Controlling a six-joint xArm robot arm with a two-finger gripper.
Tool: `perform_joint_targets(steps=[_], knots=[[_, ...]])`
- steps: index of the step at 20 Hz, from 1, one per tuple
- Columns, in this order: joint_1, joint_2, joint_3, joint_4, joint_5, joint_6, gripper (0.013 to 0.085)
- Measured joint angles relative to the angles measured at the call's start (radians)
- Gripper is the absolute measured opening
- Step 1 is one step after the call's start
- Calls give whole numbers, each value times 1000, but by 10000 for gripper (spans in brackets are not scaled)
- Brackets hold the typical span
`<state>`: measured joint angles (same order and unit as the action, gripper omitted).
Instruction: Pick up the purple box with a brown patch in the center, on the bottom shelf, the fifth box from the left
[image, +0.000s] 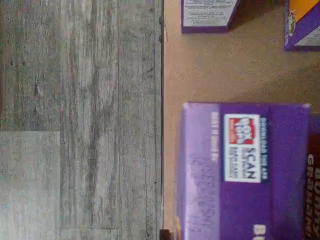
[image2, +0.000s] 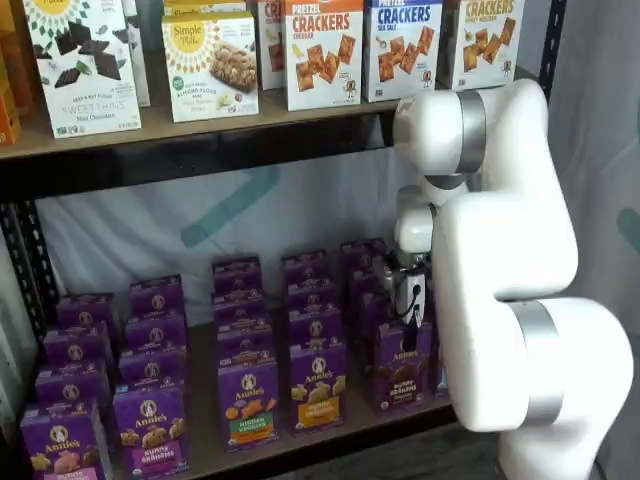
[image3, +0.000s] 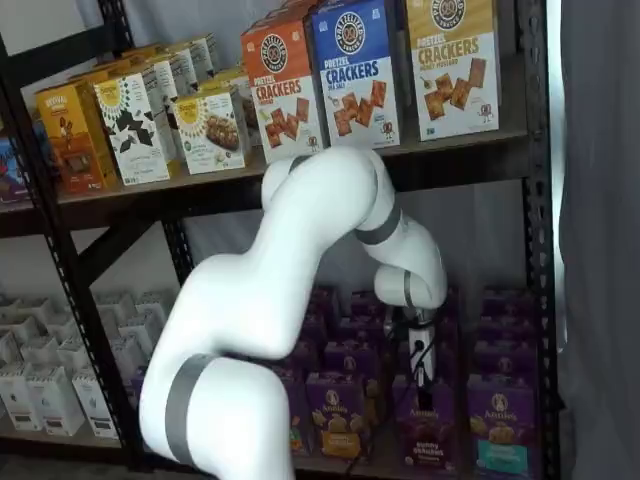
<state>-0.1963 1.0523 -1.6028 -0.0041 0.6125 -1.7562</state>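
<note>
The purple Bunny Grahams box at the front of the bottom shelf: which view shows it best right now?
A shelf view: the purple Bunny Grahams box faces front with its brown cookies visible. The other shelf view shows it beside the arm. The wrist view shows only its top and a sliver of the front.

Gripper (image2: 411, 318): fingers too small and dark in both shelf views to judge any gap. Purple box (image2: 403, 366): right edge clear of the arm (image2: 500, 260); its top panel in the wrist view is cut off at the frame edge. Bottom shelf (image2: 365, 415): right end hidden at 3 o'clock of the box
</note>
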Motion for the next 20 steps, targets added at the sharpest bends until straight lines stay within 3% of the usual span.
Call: perform_joint_targets(steps=[1,8,18,20], knots=[[0,-2,2,-5,1,4,490],[-1,-14,14,-42,19,35,490],[2,-25,42,-26,6,24,490],[0,-28,47,-24,5,21,450]])
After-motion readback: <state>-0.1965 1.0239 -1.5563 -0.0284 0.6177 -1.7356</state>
